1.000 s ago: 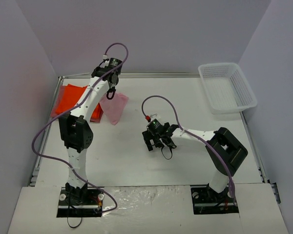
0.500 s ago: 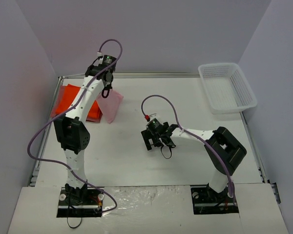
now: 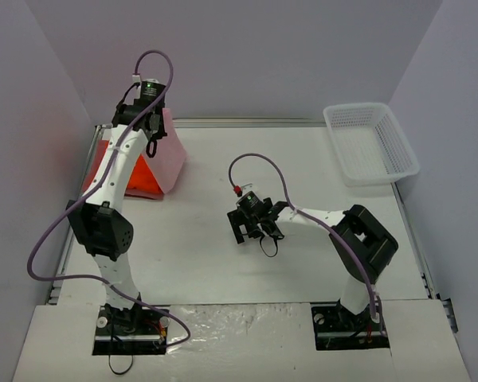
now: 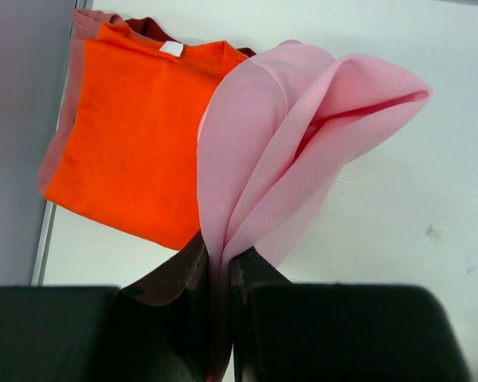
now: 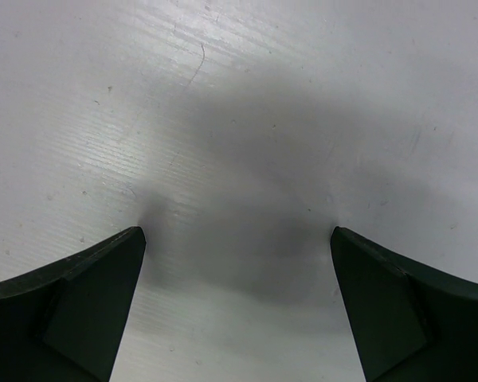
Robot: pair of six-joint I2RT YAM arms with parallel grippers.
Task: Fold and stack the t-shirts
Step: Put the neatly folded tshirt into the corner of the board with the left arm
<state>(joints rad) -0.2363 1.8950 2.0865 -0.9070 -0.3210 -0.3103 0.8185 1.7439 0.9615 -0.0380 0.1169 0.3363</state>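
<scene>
A light pink t-shirt [image 4: 287,135] hangs bunched from my left gripper [image 4: 221,259], which is shut on its fabric. From the top view the left gripper [image 3: 153,143] is raised at the table's back left, and the pink t-shirt [image 3: 170,159] dangles beside and partly over the stack. The bright orange t-shirt [image 4: 135,135] lies folded flat there, on a dull pinkish-red folded t-shirt [image 4: 64,119] that shows only along its edges. My right gripper [image 3: 251,231] is low over the bare table near the middle, open, with nothing between its fingers [image 5: 95,294].
A white mesh basket [image 3: 370,147] stands at the back right corner. The table's raised left rim [image 3: 88,171] runs close beside the folded stack. Grey walls enclose the table on three sides.
My left arm has swung left and back, carrying the pink t-shirt from right of the orange stack to over its edge. The right arm has hardly moved.
</scene>
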